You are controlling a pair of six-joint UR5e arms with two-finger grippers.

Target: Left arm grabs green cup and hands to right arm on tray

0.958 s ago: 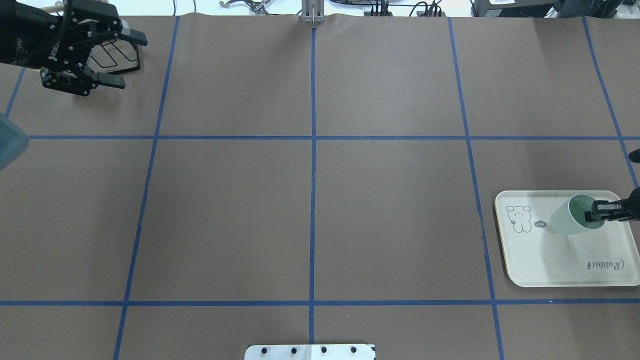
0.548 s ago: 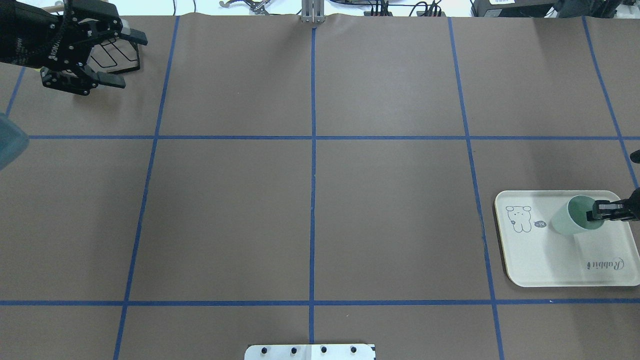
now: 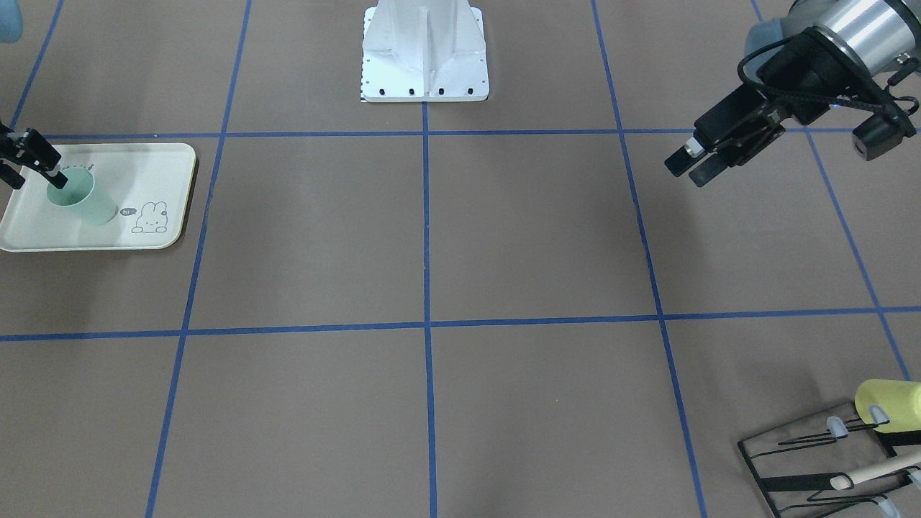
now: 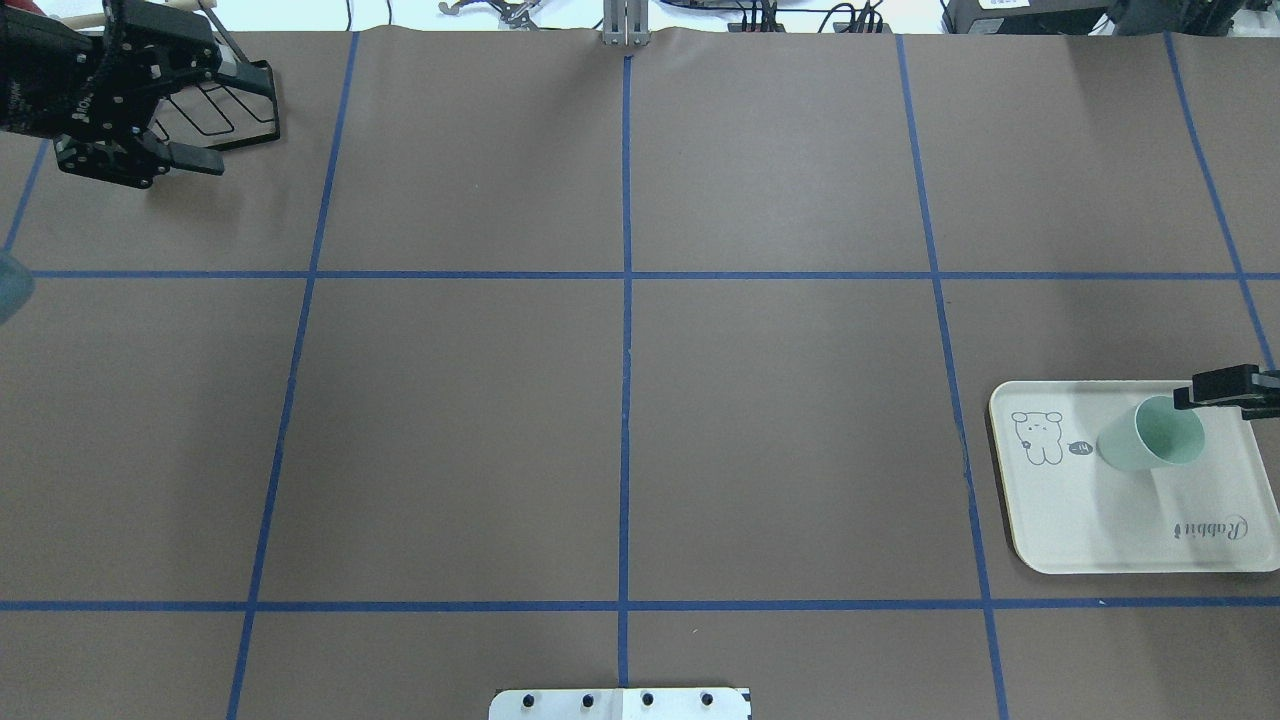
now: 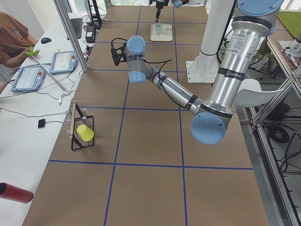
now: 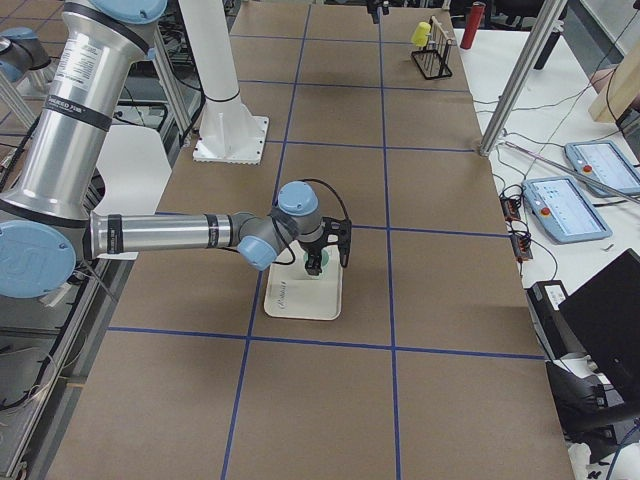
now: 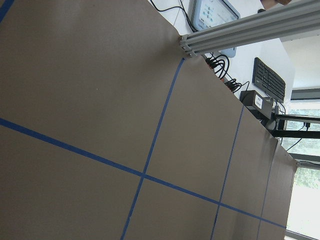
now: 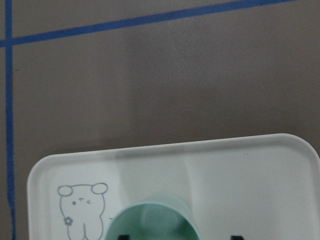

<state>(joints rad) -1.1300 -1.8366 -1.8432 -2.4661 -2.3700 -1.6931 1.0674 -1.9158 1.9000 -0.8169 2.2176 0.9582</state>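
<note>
A brown paper-covered worktop (image 4: 620,400), ruled into squares by blue tape, carries everything. The cream tray (image 4: 1100,530) lies directly under the right jaws (image 8: 180,235). The green cup (image 4: 1150,433) stands upright on it, in the gap between those jaws and a little below them. They are spread wide and grip nothing; whether one pad brushes the rim, I cannot tell.

The left jaws (image 4: 215,115) hang parted and empty, well apart from the cup. A black wire rack (image 3: 813,460) with a yellow cup (image 3: 888,406) lies just beyond them.

With the cup already on the tray, the step in hand looks like backing the right arm clear. To do it well:
- Hold the jaws at full spread, since a light, smooth tumbler would tip from a small nudge at its rim.
- Rise straight up until both fingertips are above the rim, and only then move sideways.
- Go slowly at first and watch the wrist view. If the cup shifts with the jaws, a pad is catching, so stop.
- Let the left arm keep moving away.
</note>
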